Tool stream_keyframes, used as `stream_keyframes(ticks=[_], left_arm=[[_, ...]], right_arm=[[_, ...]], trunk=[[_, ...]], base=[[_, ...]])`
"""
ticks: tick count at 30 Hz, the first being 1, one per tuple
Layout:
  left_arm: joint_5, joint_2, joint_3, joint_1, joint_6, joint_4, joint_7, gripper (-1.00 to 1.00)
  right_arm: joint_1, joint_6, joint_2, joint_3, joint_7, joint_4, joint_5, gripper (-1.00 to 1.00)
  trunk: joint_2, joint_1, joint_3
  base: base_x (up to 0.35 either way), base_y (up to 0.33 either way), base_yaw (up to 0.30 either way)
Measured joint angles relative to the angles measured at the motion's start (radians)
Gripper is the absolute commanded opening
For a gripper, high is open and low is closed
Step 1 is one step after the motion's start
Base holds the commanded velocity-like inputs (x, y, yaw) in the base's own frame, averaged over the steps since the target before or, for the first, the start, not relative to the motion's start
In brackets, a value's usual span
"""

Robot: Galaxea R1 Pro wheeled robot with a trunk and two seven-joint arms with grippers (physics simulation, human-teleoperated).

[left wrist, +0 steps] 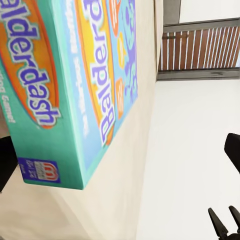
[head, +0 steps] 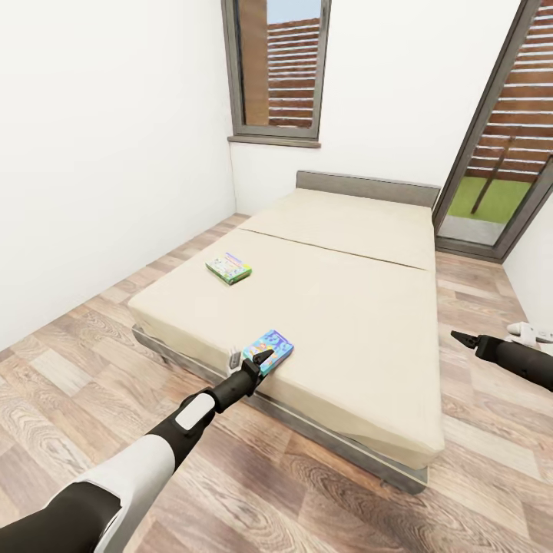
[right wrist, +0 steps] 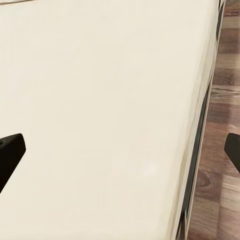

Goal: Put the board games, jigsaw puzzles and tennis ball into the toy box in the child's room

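Note:
Two board games lie on the beige bed (head: 346,253). A green-edged one (head: 229,269) rests near the bed's left side. A teal and blue "Balderdash" box (head: 270,347) lies at the near edge. My left gripper (head: 259,359) hovers right at this box. In the left wrist view the box (left wrist: 75,75) looms close beside one finger, and the left gripper (left wrist: 120,155) stands open with its fingers far apart. My right gripper (head: 461,338) hangs over the floor off the bed's right side. In the right wrist view it (right wrist: 120,150) is open above the mattress edge (right wrist: 100,100).
The bed fills the room's middle, with its grey headboard (head: 367,187) against the far wall. A window (head: 278,69) sits above it, and a glass door (head: 499,153) at right. Wood-plank floor (head: 77,361) runs along both sides. The white object (head: 531,332) at the right is part of my right arm.

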Motion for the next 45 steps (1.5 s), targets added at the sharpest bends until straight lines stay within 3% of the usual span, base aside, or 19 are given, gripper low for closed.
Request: stream_keyframes(ticks=[42,43,45], left_arm=[[0.002,0.019,0.002,0.004,-0.014,-0.001,-0.008,1.00],[0.002,0.019,0.002,0.004,-0.014,-0.001,-0.008,-1.00],[0.001,0.020,0.001,0.004,-0.015,-0.001,-0.008,-1.00]], right_arm=[[0.002,0.000,0.000,0.000,0.000,0.000,0.000,1.00],[0.002,0.000,0.000,0.000,0.000,0.000,0.000,1.00],[0.002,0.000,0.000,0.000,0.000,-0.001,0.000,1.00]], trunk=[[0.000,0.000,0.000],[0.000,0.000,0.000],[0.000,0.000,0.000]], base=[[0.000,0.000,0.000],[0.000,0.000,0.000],[0.000,0.000,0.000]])
